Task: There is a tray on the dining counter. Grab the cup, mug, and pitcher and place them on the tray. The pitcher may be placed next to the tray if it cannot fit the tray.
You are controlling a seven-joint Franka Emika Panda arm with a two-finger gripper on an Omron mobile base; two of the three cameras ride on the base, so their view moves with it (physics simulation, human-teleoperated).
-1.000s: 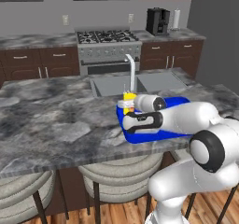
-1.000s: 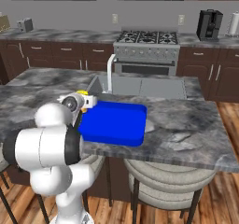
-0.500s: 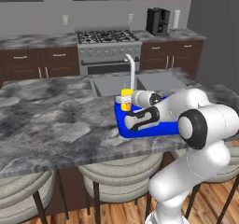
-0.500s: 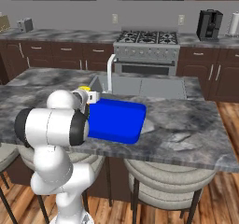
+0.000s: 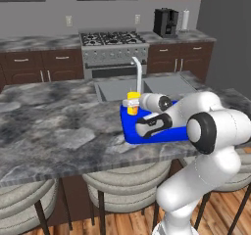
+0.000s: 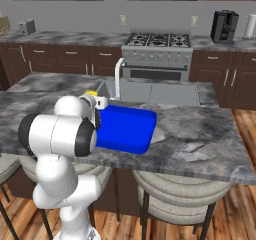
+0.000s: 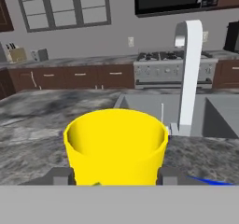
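Observation:
The yellow cup [image 5: 132, 103] sits between the fingers of my gripper [image 5: 134, 105] at the far left corner of the blue tray [image 5: 171, 133] on the dining counter [image 5: 59, 126]. In the hand view the cup [image 7: 115, 146] is close and upright, its open top toward me, with a dark fingertip [image 7: 58, 176] low on each side. A sliver of the tray [image 7: 210, 181] shows at lower right. From the right base view the tray [image 6: 125, 129] lies bare and the cup [image 6: 91, 93] peeks over my arm. I cannot tell if the cup touches the tray. The mug and pitcher are out of view.
The sink [image 5: 122, 88] and its tall faucet [image 5: 138, 72] lie just behind the tray, close to my hand. Round stools [image 5: 122, 182] stand under the counter's near edge. A stove [image 5: 112, 38] and a coffee maker [image 5: 165, 22] are on the back wall.
My arm's elbow has risen and moved forward while the hand and the yellow cup stay almost in place at the tray's far left corner.

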